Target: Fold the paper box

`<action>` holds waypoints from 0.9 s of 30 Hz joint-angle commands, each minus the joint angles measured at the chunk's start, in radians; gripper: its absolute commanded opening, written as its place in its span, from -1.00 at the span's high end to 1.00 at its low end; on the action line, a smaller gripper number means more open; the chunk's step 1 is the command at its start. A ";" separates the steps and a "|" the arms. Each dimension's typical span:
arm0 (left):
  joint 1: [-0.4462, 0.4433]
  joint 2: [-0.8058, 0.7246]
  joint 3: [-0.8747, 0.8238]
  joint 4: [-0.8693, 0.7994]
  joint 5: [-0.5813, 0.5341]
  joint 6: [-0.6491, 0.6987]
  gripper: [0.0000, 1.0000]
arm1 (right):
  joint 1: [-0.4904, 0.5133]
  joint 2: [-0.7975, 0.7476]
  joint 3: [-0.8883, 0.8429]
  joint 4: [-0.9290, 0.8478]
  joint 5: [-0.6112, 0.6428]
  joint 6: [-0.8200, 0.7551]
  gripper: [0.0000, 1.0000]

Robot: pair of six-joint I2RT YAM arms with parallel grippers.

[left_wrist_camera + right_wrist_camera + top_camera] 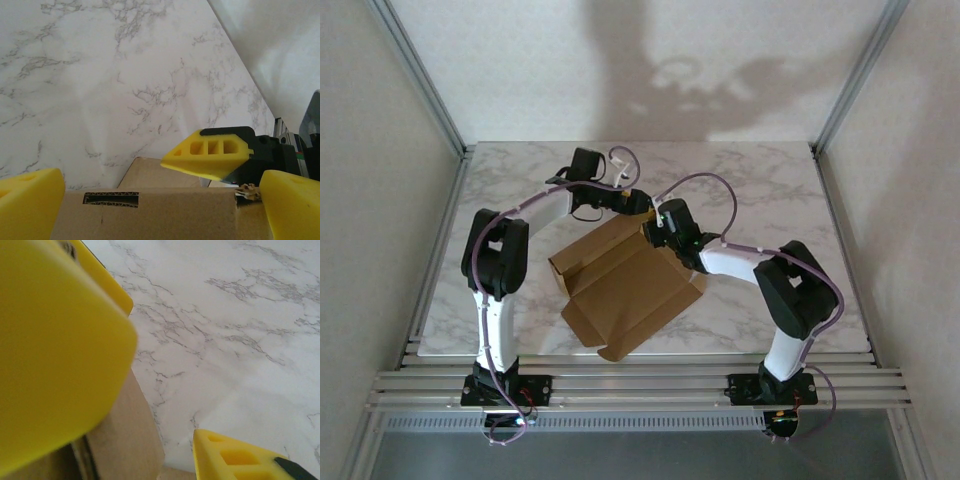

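Observation:
The paper box (625, 285), brown cardboard, lies partly folded in the middle of the table with one wall raised at its far side. Both grippers meet at the box's far corner. My left gripper (632, 200) is open wide, and its yellow fingers straddle the top edge of the raised wall (165, 212), which has a slot (110, 199). My right gripper (653, 222) is open beside it. A cardboard flap (125, 440) stands against its big left finger (55, 350), with bare table between the flap and the other finger (235, 457). One right finger (210, 155) hangs over the box.
The marble table (770, 190) has bare room at the back, left and right of the box. Metal frame posts (420, 75) stand at the back corners, and aluminium rails (640, 385) run along the near edge.

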 commanded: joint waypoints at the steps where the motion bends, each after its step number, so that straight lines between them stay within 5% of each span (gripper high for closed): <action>1: -0.013 0.009 0.029 -0.030 -0.064 0.005 -0.99 | 0.017 -0.046 -0.049 -0.049 -0.107 -0.014 0.14; 19: 0.016 -0.075 0.109 -0.110 -0.228 0.026 -0.99 | -0.001 -0.377 -0.236 -0.252 -0.242 0.222 -0.13; 27: 0.007 -0.115 0.105 -0.214 -0.288 0.118 -0.99 | -0.110 -0.452 -0.242 -0.366 -0.433 0.297 0.05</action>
